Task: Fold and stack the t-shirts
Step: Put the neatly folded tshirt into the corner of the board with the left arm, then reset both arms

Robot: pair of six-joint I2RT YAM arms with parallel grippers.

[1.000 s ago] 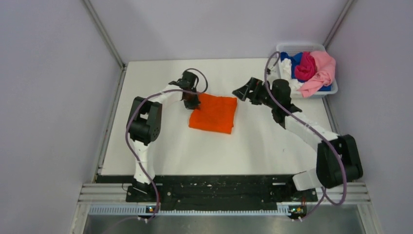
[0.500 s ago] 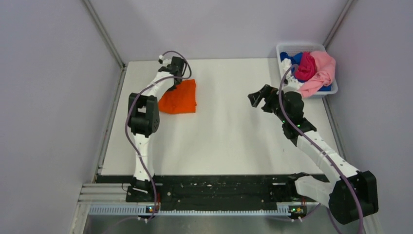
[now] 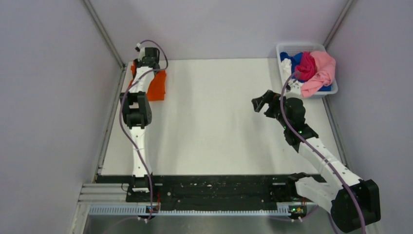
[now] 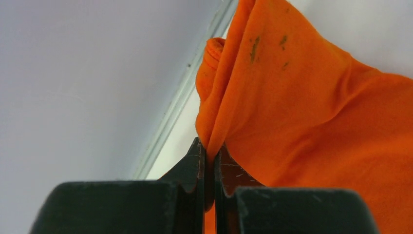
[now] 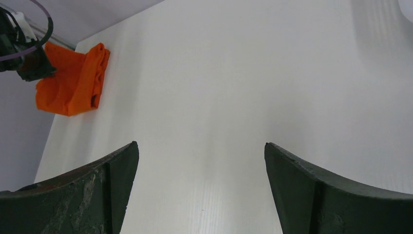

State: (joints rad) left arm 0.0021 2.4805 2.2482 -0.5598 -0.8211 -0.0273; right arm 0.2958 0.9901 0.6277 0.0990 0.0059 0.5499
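One view, the left wrist's, shows the left gripper pinching a fold of the orange t-shirt, its jaws nearly closed on the cloth. From above, that shirt lies at the far-left corner of the white table by the lilac wall, with the left arm stretched straight out to it. The right gripper, spread wide and empty, hovers right of centre, near the bin of other t-shirts.
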